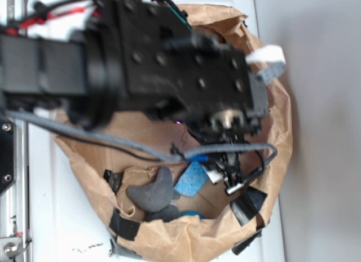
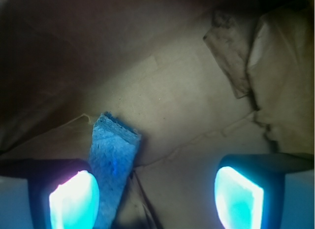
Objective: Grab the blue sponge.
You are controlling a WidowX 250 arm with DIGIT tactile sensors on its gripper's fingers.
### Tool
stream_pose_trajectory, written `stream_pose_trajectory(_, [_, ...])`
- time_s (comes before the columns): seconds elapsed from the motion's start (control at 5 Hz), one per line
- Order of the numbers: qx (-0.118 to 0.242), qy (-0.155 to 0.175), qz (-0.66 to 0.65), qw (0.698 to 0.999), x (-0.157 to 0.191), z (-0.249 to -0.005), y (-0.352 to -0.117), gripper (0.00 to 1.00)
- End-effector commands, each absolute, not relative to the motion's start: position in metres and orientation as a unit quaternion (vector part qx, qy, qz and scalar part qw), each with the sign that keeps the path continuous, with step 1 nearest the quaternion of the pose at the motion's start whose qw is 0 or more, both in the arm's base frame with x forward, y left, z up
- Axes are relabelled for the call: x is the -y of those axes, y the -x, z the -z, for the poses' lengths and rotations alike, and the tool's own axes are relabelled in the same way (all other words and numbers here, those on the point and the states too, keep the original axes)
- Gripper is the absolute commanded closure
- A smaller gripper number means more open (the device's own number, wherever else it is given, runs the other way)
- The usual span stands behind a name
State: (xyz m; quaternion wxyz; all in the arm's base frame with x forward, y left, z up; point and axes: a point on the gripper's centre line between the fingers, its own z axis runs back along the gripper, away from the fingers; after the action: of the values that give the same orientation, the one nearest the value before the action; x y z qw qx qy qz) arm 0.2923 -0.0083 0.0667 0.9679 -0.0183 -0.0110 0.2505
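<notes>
Down inside the brown paper bag [image 1: 271, 132] we see a grey lump [image 1: 151, 191] on the left, then the blue sponge [image 1: 192, 180] lying flat beside it. Our fingers [image 2: 156, 194] are spread wide apart, holding nothing, with the sponge below them

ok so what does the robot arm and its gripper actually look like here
The arm is blocky matte black with screw holes, trailing a grey braided cable and red wires. The gripper has dark fingers whose pads glow cyan in the wrist view.
</notes>
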Motion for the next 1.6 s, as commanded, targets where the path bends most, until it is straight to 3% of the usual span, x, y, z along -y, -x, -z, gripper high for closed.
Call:
stream_pose_trajectory(0.0, [0.027,0.012,-0.238,0.971,0.034,-0.046,-0.314,0.00])
stream_pose_trajectory(0.2, [0.042,0.001,-0.233,0.971,0.037,-0.042,-0.317,1.00])
stream_pose_trajectory(0.4, [0.050,0.017,-0.235,0.970,0.024,-0.060,-0.319,1.00])
stream_pose_trajectory(0.8, [0.071,0.086,-0.192,0.975,-0.035,-0.135,-0.308,1.00])
stream_pose_trajectory(1.0, [0.083,0.045,-0.125,0.988,-0.043,-0.161,-0.294,1.00])
stream_pose_trajectory(1.2, [0.075,-0.020,-0.075,0.994,-0.036,-0.186,-0.282,1.00])
stream_pose_trajectory(1.4, [0.081,0.023,0.011,0.996,-0.035,-0.202,-0.273,1.00])
